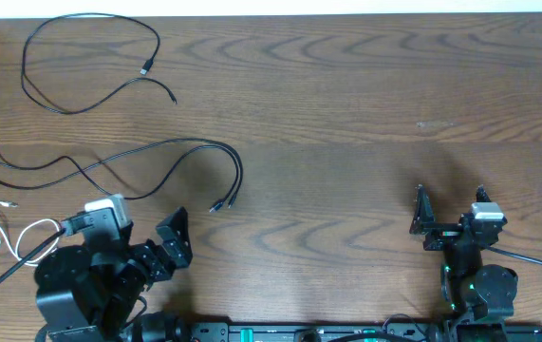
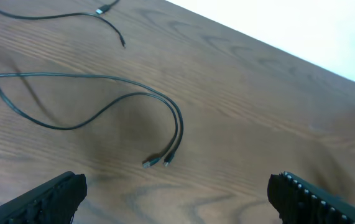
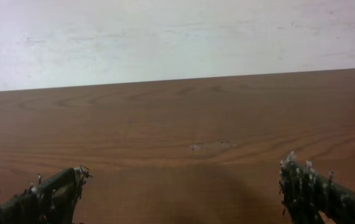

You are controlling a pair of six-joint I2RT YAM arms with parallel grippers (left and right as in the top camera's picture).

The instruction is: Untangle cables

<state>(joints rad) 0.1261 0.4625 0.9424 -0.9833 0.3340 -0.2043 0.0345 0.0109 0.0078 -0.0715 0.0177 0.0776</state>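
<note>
Brown wood-grain table carrying three thin cables, all lying on the left claw's side, with both arms at the near edge.

Left claw: jaws spread wide and holding nothing. In the left wrist view its two dark fingers frame bare wood at the lower corners.

Lower black cable: lies just ahead of the left claw. It winds in from the table's left edge, arcs over, and hooks back toward the claw. Its two plug ends lie side by side, close in front of the spread jaws and touching neither finger.

Upper black cable: forms an open loop well beyond the left claw, toward the far left corner. Its two ends lie apart from each other and apart from the lower black cable.

White cable: curls on the table behind and to the outer side of the left claw, beside the arm's wrist. Whether it touches the arm cannot be told.

Right claw: jaws also spread wide, gripping nothing. The right wrist view shows only bare wood and a small pale mark ahead of it. All three cables lie well away to its left.
</note>
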